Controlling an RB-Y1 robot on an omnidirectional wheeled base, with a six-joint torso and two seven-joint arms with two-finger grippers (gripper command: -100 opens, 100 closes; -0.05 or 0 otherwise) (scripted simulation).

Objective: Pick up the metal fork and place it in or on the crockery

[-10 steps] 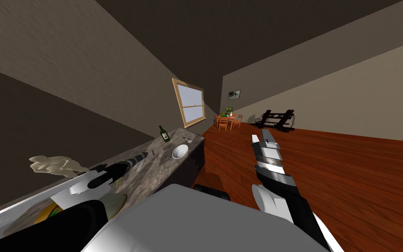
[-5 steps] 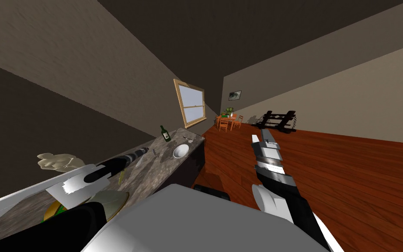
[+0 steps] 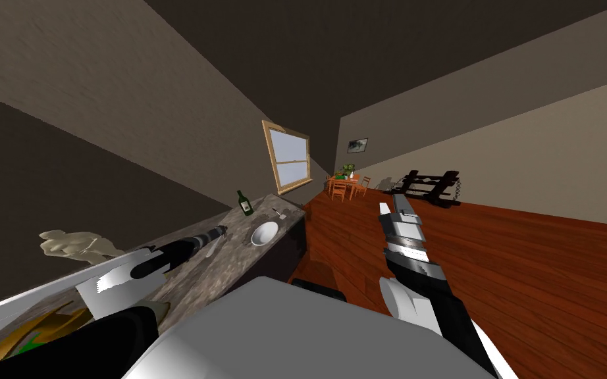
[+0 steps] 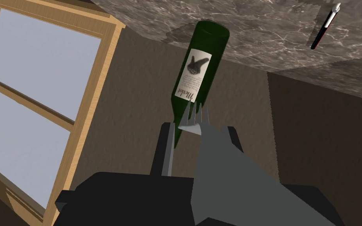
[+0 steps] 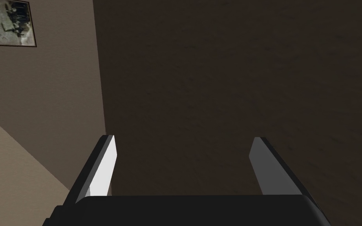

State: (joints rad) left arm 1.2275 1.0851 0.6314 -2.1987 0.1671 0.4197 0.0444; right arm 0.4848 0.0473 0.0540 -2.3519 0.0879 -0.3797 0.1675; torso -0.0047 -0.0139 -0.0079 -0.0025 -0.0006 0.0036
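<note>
Left wrist view has the left claw (image 4: 188, 137) clamped on one thin grey metal fork (image 4: 195, 119), tines poking past its tips. One dark green labelled bottle (image 4: 198, 66) stands ahead, near, on the marbled worktop (image 4: 274, 35). Swinging toward the one white bowl (image 3: 264, 233) beside the claw could topple it. Right claw (image 5: 182, 164) gapes apart, empty.

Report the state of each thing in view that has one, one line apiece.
fork: held in the left hand, not yet in the bowl.
left hand: shut on the fork.
right hand: open, holding nothing.
bowl: upright on the counter, empty.
bottle: standing upright on the counter.
window: shut.
</note>
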